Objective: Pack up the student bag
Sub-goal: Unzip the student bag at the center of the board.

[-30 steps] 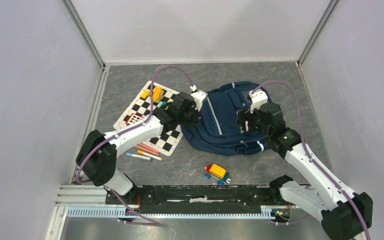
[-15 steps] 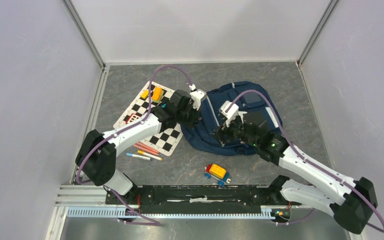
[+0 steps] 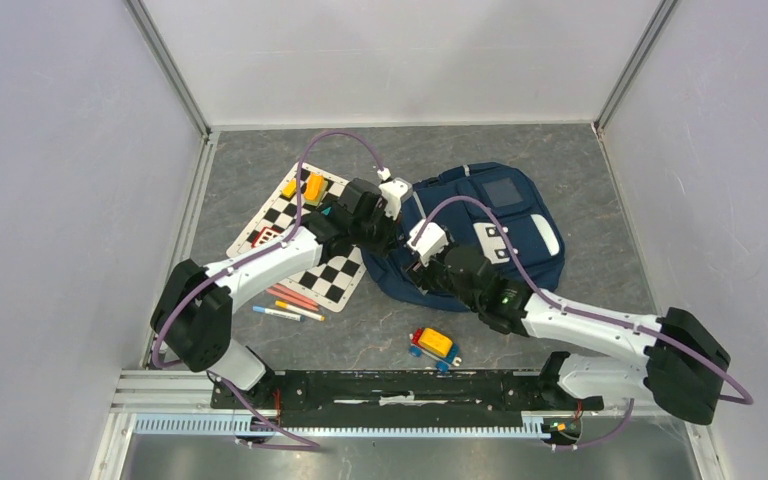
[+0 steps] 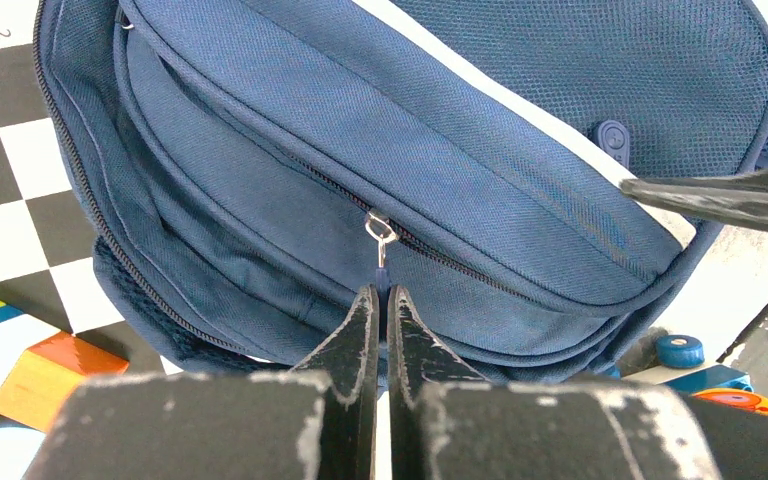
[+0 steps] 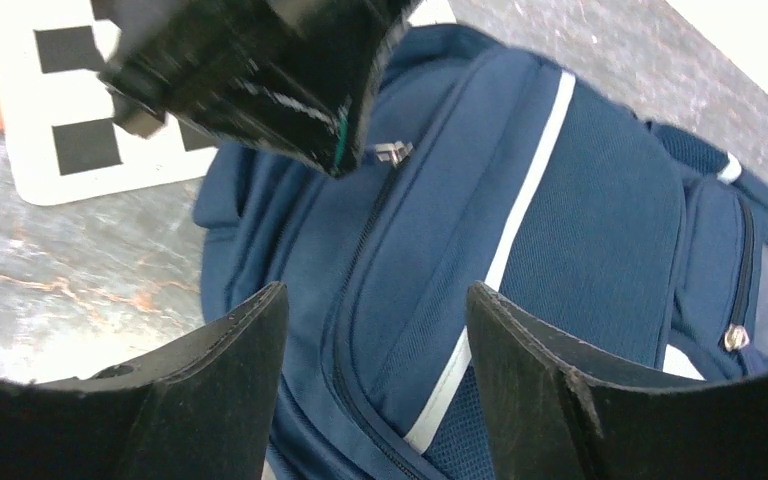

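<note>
Two pincers work one large navy-blue fabric backpack with a pale grey stripe. My left pincer is closed, tips at its silver zip pull; my right pincer hangs open above. The backpack lies mid-desk, touching one black-and-white chequered mat, one yellow-and-red toy car nearby.

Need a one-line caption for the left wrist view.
Close-up: left end effector shut on the zip pull of the navy student bag, checkered mat beside it.
</note>
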Robot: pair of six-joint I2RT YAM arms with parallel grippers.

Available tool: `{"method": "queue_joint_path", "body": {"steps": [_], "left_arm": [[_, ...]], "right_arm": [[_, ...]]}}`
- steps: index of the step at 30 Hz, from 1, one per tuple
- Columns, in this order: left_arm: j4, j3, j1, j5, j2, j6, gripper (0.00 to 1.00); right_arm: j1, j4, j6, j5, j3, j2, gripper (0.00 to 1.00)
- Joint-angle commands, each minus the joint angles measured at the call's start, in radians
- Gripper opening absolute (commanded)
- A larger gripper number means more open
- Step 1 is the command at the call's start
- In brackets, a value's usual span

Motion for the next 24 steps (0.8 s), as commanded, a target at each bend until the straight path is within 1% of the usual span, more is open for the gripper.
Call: {"method": "queue_joint_path", "body": {"steps": [1,4,5,6,8,10,11,14,16,20,24], "left_arm": [[0.045,0.026,0.002,0.020,-0.051,-0.031,0.02],[0.051,0.022,0.002,0.019,-0.058,-0.034,0.02],[0.052,0.020,0.002,0.018,-0.059,-0.034,0.02],[0.055,0.019,0.002,0.018,-0.060,-0.034,0.02],[0.056,0.019,0.002,0.015,-0.063,-0.038,0.02],[0.058,0.019,0.002,0.009,-0.064,-0.044,0.02],[0.061,0.019,0.002,0.002,-0.065,-0.046,0.02],[0.055,0.040,0.008,-0.075,-0.058,-0.059,0.02],[0.042,0.067,0.031,-0.102,-0.047,-0.079,0.02],[0.044,0.117,0.086,-0.115,-0.018,-0.117,0.02],[0.049,0.183,0.124,-0.107,0.048,-0.136,0.02]], "right_arm": [[0.008,0.162,-0.012,0.166,-0.060,0.041,0.67],[0.008,0.157,-0.016,0.194,-0.056,0.071,0.58],[0.008,0.149,-0.018,0.199,-0.051,0.076,0.51],[0.008,0.139,-0.018,0.204,-0.047,0.079,0.44],[0.008,0.115,-0.018,0.222,-0.044,0.072,0.22],[0.009,0.079,-0.018,0.233,-0.049,0.046,0.05],[0.008,0.057,-0.018,0.238,-0.052,0.028,0.00],[0.008,-0.024,-0.021,0.253,-0.071,-0.036,0.00],[0.008,-0.086,-0.018,0.280,-0.089,-0.093,0.00],[0.008,-0.199,0.008,0.322,-0.117,-0.229,0.00],[0.008,-0.266,0.037,0.341,-0.127,-0.339,0.00]]}}
